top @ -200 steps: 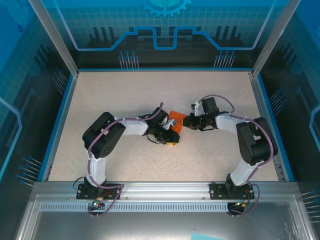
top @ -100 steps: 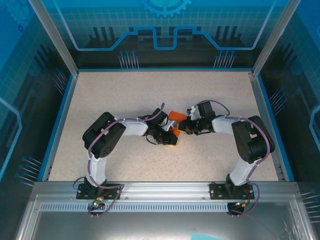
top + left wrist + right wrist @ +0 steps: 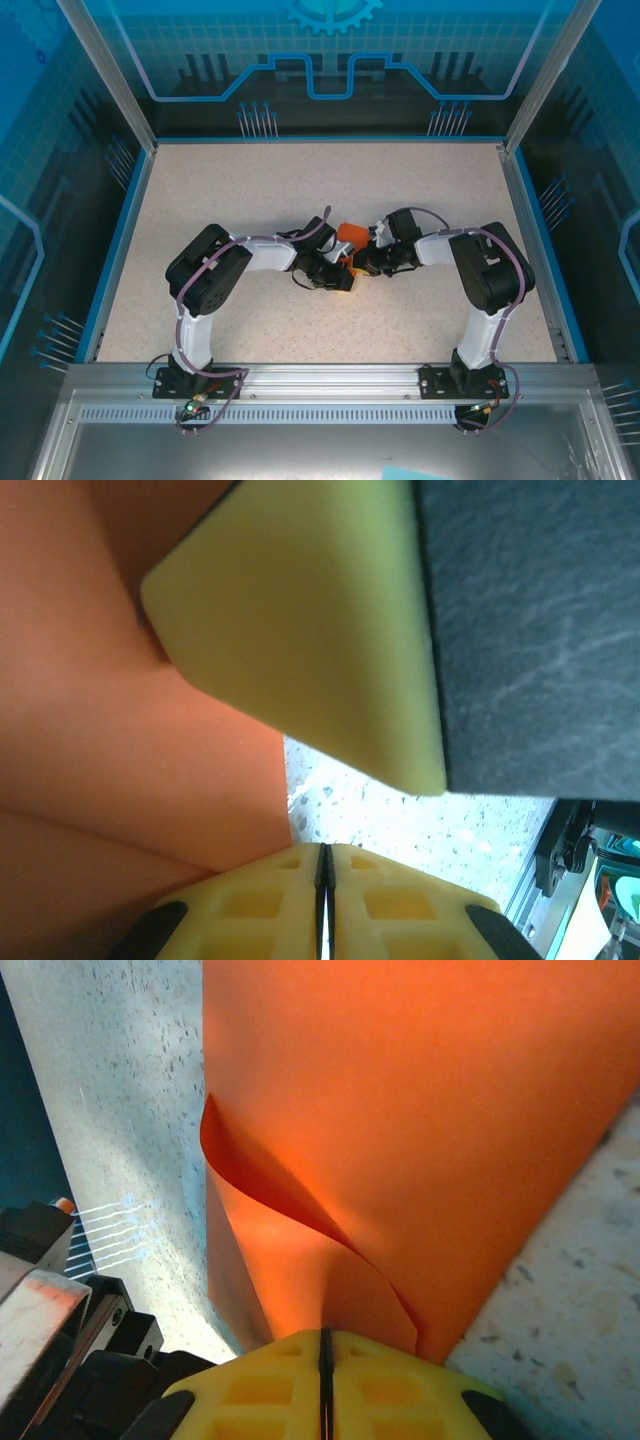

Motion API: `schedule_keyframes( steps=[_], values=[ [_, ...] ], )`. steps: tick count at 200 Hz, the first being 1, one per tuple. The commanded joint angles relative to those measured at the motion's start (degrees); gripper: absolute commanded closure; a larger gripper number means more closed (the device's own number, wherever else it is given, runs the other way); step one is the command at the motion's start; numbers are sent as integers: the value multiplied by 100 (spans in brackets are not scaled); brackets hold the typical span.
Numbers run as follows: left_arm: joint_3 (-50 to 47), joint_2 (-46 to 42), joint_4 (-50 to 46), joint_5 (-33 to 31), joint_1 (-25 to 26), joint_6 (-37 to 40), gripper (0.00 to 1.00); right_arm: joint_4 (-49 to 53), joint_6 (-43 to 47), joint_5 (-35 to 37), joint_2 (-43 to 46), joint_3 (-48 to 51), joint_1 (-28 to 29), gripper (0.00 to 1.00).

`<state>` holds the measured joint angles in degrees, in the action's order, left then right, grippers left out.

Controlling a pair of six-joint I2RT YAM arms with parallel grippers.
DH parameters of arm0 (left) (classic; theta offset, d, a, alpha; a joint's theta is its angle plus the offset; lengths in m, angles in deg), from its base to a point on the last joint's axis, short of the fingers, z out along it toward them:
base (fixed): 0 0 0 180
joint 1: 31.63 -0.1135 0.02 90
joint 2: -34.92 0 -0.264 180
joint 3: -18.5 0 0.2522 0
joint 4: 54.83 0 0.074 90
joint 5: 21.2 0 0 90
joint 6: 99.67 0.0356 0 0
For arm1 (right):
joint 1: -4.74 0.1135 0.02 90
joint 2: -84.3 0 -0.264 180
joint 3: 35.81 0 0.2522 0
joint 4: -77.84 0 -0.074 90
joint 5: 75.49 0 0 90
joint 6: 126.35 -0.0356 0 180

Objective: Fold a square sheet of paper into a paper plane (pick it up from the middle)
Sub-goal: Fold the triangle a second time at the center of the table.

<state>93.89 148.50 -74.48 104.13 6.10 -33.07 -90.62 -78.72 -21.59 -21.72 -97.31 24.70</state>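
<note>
The orange paper plane lies on the speckled table between both grippers, mostly hidden by them. In the right wrist view the paper curls in a loose fold that runs down into the seam of my right gripper, which is slightly open. From above, the right gripper sits at the paper's right edge. My left gripper is at the paper's near edge. In the left wrist view it is shut, with the paper just left of its tips. A yellow right fingertip looms close above.
The blue-edged table wall runs along the right and a matching one along the left. Both arms bend inward, so their forearms and grippers crowd the middle. An aluminium rail spans the near edge.
The right gripper has slid left onto the paper, up against the left gripper, and now covers more of the orange. The left arm has barely moved.
</note>
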Motion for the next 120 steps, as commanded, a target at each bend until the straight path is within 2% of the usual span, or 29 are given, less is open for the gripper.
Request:
schedule_keyframes(
  steps=[1, 60, 120],
  values=[
    [47, 164, -429, -105, 57, 183, 88, 460, 379, 612, -105, -233, 86, 90],
    [77, 173, -575, -75, 55, 262, 88, 1334, 961, 1578, -248, -759, 143, 90],
    [157, 148, -566, 12, 50, 185, 88, 1197, 952, 1398, -422, -792, 137, 91]
  ],
)
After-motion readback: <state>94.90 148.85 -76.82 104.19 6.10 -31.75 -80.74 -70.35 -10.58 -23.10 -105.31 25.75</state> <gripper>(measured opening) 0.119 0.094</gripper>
